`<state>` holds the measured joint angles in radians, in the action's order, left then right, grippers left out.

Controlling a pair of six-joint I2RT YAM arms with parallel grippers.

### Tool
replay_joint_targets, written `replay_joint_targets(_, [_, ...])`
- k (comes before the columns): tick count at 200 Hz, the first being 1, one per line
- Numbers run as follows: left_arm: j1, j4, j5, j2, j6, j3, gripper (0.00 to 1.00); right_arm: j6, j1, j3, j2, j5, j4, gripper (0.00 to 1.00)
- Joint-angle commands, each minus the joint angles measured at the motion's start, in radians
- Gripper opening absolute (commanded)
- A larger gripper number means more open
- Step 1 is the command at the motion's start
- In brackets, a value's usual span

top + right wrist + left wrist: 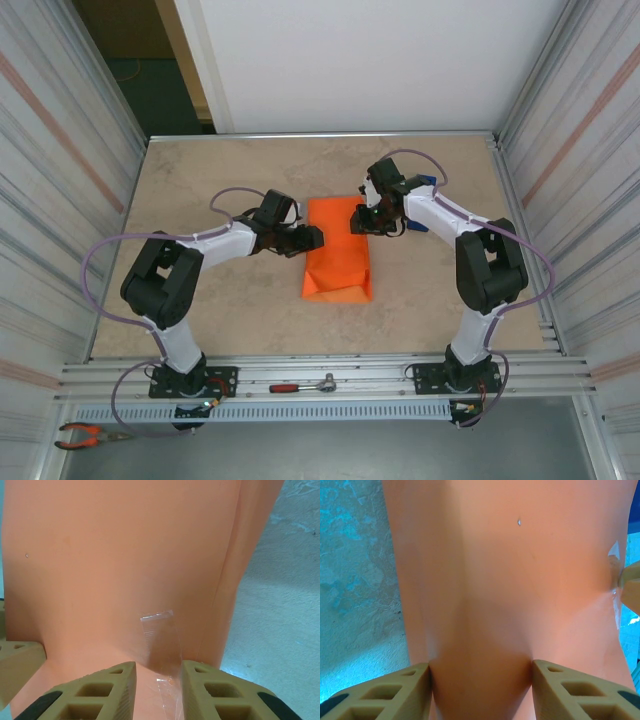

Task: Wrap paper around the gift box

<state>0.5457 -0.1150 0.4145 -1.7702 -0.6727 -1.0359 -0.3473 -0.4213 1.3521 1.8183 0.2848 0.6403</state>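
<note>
Orange paper (337, 259) lies between both arms.

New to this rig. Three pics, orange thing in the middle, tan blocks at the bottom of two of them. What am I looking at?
Two robot arms are bolted at the near edge of a beige table. The overhead picture comes from a fixed camera above and behind them. The other two come from cameras on the wrists, and the tan blocks are each arm's own fingers.

The orange thing is the paper, already folded around something into a box-shaped package. The box itself is hidden.

The left gripper is at the package's left side. In the left wrist view its fingers stand apart with the paper between them and bulging toward the camera.

The right gripper is at the far right side. In its wrist view a strip of clear tape lies on the paper and runs down between its fingers.

A ratchet wrench and pliers lie on the front rails.
</note>
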Motion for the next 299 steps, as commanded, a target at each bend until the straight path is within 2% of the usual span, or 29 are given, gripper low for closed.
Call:
replay_joint_targets(1, [0.012,-0.127,-0.1,-0.057,0.018,0.053,0.51,0.008,0.011,0.005,-0.035,-0.071,0.036,0.33])
replay_joint_targets(49, [0.013,-0.128,-0.1,-0.056,0.018,0.053,0.51,0.004,0.066,-0.02,-0.086,-0.055,0.035,0.53])
replay_joint_targets(70, [0.012,-0.128,-0.102,-0.057,0.019,0.053,0.51,-0.012,0.084,-0.034,-0.11,-0.022,0.021,0.53])
replay_joint_targets(80, [0.012,-0.129,-0.104,-0.056,0.018,0.054,0.51,-0.025,0.086,-0.039,-0.12,0.004,0.007,0.49])
replay_joint_targets(108, [0.012,-0.129,-0.103,-0.059,0.017,0.052,0.51,-0.085,0.078,-0.058,-0.122,0.121,-0.072,0.15])
replay_joint_targets(122, [0.012,-0.129,-0.103,-0.059,0.018,0.05,0.51,-0.12,0.074,-0.079,-0.117,0.163,-0.123,0.08])
replay_joint_targets(168, [0.012,-0.137,-0.104,-0.06,0.021,0.045,0.51,-0.185,0.078,-0.178,-0.096,0.227,-0.246,0.05])
replay_joint_targets(190, [0.012,-0.137,-0.104,-0.06,0.019,0.045,0.51,-0.205,0.08,-0.246,-0.107,0.233,-0.301,0.0])
replay_joint_targets(221, [0.014,-0.137,-0.103,-0.06,0.019,0.043,0.5,-0.232,0.108,-0.326,-0.139,0.256,-0.359,0.0])
replay_joint_targets(266, [0.013,-0.139,-0.105,-0.061,0.018,0.04,0.5,-0.238,0.151,-0.347,-0.248,0.247,-0.345,0.0])
replay_joint_targets(299, [0.014,-0.138,-0.106,-0.06,0.018,0.043,0.5,-0.246,0.148,-0.368,-0.246,0.255,-0.36,0.0])
